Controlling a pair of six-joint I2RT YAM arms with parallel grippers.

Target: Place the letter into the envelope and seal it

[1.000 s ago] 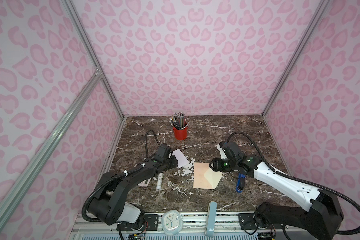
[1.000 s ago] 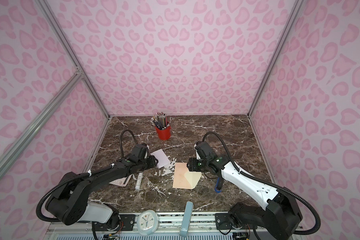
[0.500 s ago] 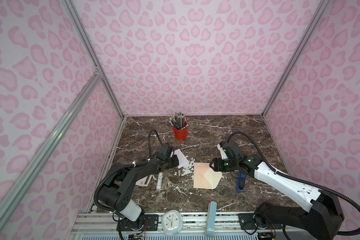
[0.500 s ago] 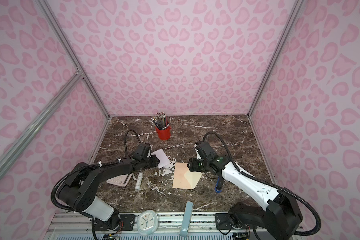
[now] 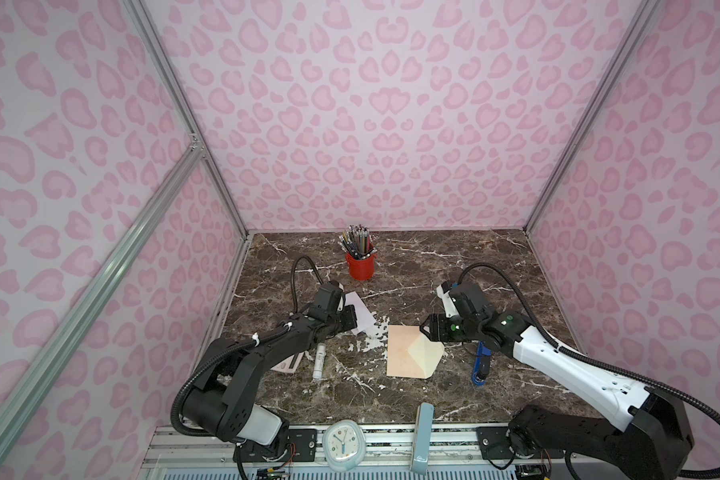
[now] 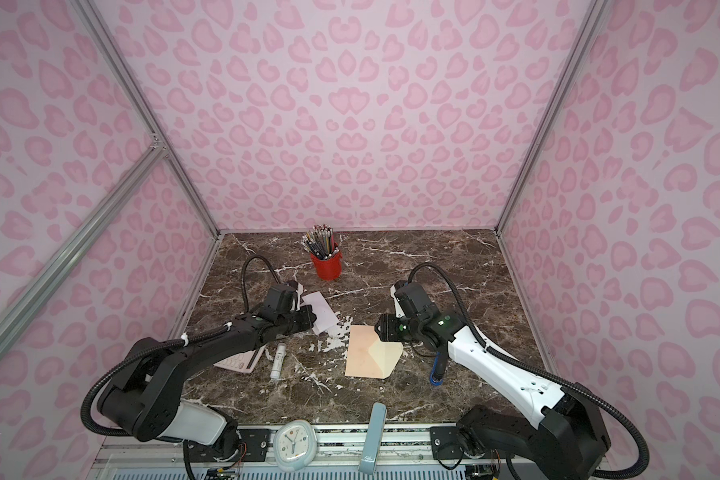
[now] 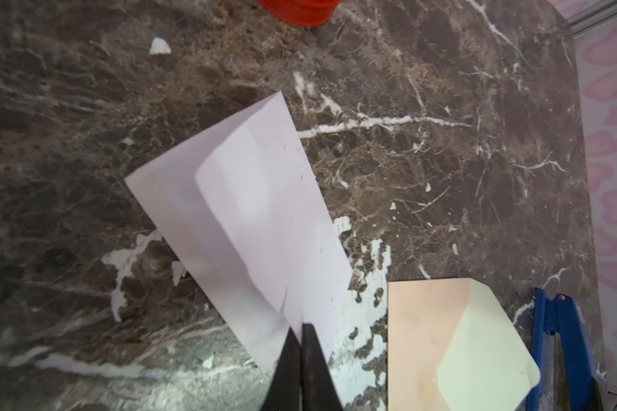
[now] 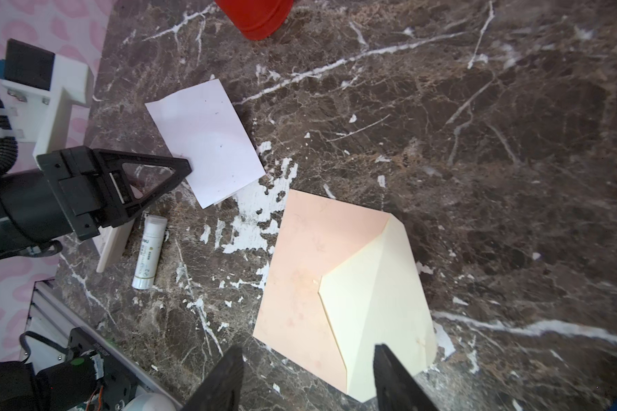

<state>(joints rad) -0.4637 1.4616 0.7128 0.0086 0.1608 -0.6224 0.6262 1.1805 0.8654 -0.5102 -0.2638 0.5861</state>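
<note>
Left gripper [image 7: 301, 325]: jaws clamped on the edge of the letter [image 7: 257, 199].
Letter: found at ten o'clock from the envelope [image 5: 404, 351], just apart from it.
Right gripper [image 8: 306, 348]: jaws held apart over the envelope, at its two o'clock corner.

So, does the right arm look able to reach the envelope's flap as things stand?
Probably yes: the right hand hangs open just over the flap, nothing lies between them, and the left hand is off to the side, shut on the letter.
</note>
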